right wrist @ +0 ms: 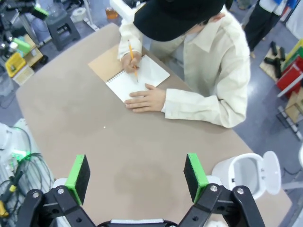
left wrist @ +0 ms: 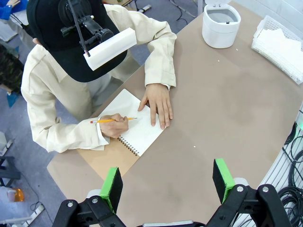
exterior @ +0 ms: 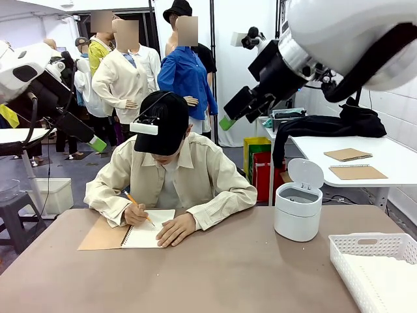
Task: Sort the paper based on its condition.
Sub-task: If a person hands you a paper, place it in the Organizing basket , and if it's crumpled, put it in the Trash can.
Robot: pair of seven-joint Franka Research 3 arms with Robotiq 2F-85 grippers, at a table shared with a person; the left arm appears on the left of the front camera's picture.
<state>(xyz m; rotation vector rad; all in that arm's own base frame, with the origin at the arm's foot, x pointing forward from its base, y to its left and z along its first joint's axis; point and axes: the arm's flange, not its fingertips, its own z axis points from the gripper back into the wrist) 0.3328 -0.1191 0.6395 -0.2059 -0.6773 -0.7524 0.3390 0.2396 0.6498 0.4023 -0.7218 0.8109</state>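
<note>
The paper (left wrist: 280, 45) lies in the white lattice tray (exterior: 352, 261) at the bench's right end, on the robot's side. From the left wrist view it reads as a loose white pile with a bent upper sheet, but how many sheets there are cannot be counted; the tray itself is cut off by the picture edge in both the front and left wrist views.

One spiral notebook (exterior: 144, 236) lies open before the person (exterior: 172, 179), its brown cover (exterior: 103, 236) folded out flat beside the white page. One hand (left wrist: 115, 126) holds a single yellow pencil (left wrist: 112, 120) to the page; the other hand (left wrist: 158, 104) rests flat on the page's edge (the fingers spread). The cap hides the face from above.

One white bin (exterior: 298, 210) with its lid tipped up stands on the bench between notebook and tray, well apart from both; its inside is hard to make out.

Two arms hang high above the bench. The left gripper (left wrist: 168, 182) has its green pads spread wide with nothing between them, over bare bench (left wrist: 222, 109) near the notebook. The right gripper (right wrist: 136, 176) likewise stands wide apart and empty, over bare bench between the person's hand and the bin.
</note>
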